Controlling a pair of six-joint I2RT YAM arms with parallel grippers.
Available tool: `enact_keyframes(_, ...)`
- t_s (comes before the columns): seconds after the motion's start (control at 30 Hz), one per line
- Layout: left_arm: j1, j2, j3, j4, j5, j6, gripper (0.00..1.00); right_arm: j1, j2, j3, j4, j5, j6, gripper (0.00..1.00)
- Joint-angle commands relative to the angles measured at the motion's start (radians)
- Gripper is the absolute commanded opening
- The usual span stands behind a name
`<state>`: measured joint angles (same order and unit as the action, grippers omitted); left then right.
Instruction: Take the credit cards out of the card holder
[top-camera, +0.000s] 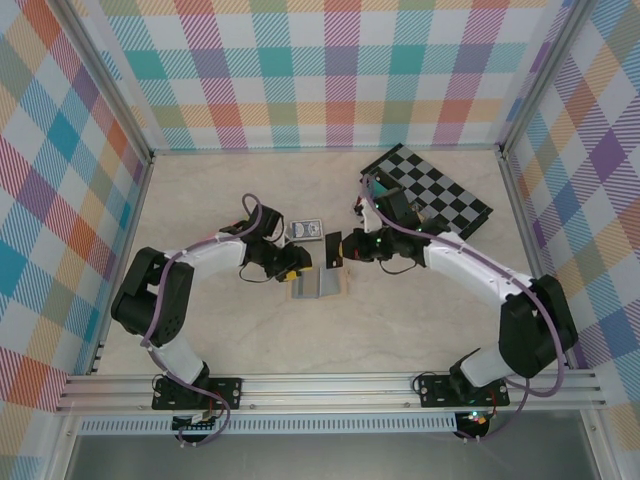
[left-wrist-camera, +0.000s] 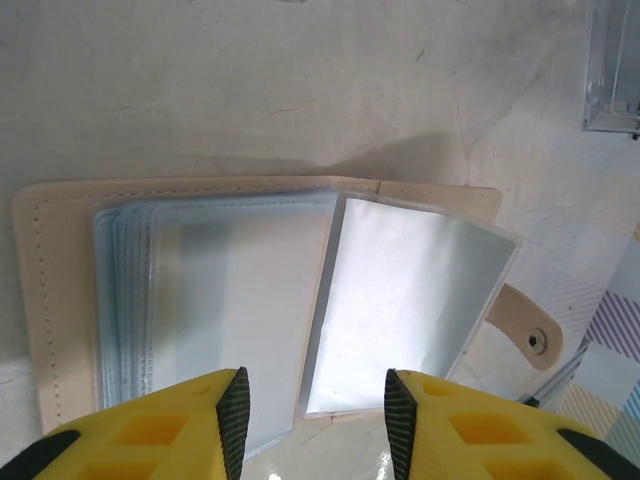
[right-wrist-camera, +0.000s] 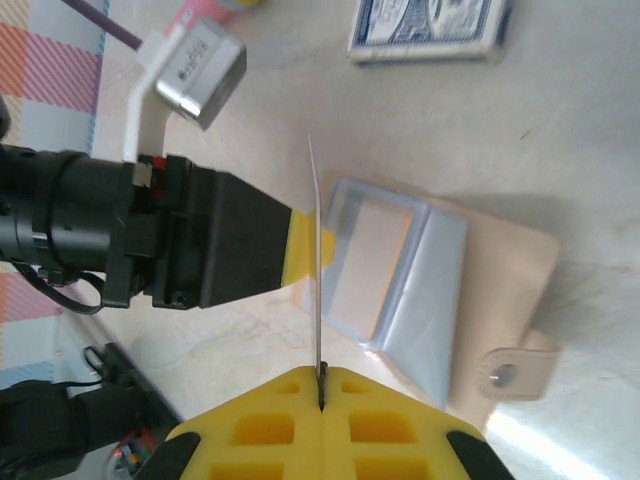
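Observation:
The card holder (top-camera: 318, 284) lies open on the table, tan outside with clear blue-grey sleeves (left-wrist-camera: 250, 300) fanned out inside and a snap tab (left-wrist-camera: 525, 325) at one end. My left gripper (left-wrist-camera: 317, 420) hovers just over its far left corner, open, with nothing between the fingers. My right gripper (right-wrist-camera: 322, 385) is shut on a thin credit card (right-wrist-camera: 317, 260), seen edge-on and held upright above the table beside the card holder (right-wrist-camera: 440, 290). From above, that card (top-camera: 333, 250) looks dark and hangs between the two grippers.
A dark blue playing-card pack (right-wrist-camera: 430, 25) lies just beyond the holder. A black-and-white checkerboard (top-camera: 432, 190) sits at the back right. A clear plastic rack (left-wrist-camera: 612, 70) stands near the checkerboard. Metal frame rails edge the table.

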<state>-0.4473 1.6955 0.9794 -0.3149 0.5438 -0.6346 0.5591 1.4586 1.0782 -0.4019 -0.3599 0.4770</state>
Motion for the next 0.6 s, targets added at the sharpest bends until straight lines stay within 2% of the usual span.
enact_keyframes(0.0,-0.011,-0.055,0.022,-0.056,-0.075,-0.008,0.44,-0.025,-0.048,0.083,-0.166,0.184,-0.171,0.00)
enact_keyframes(0.13,-0.008,-0.113,0.033,-0.134,-0.189,-0.004,0.62,-0.068,-0.052,0.170,-0.238,0.334,-0.317,0.00)
enact_keyframes(0.23,-0.001,-0.146,0.041,-0.181,-0.244,0.006,0.74,-0.102,-0.029,0.241,-0.261,0.387,-0.417,0.00)
enact_keyframes(0.43,0.012,-0.186,0.050,-0.261,-0.346,0.031,0.89,-0.188,0.091,0.389,-0.258,0.402,-0.625,0.00)
enact_keyframes(0.57,0.015,-0.202,0.035,-0.276,-0.374,0.050,1.00,-0.232,0.196,0.508,-0.288,0.366,-0.746,0.00)
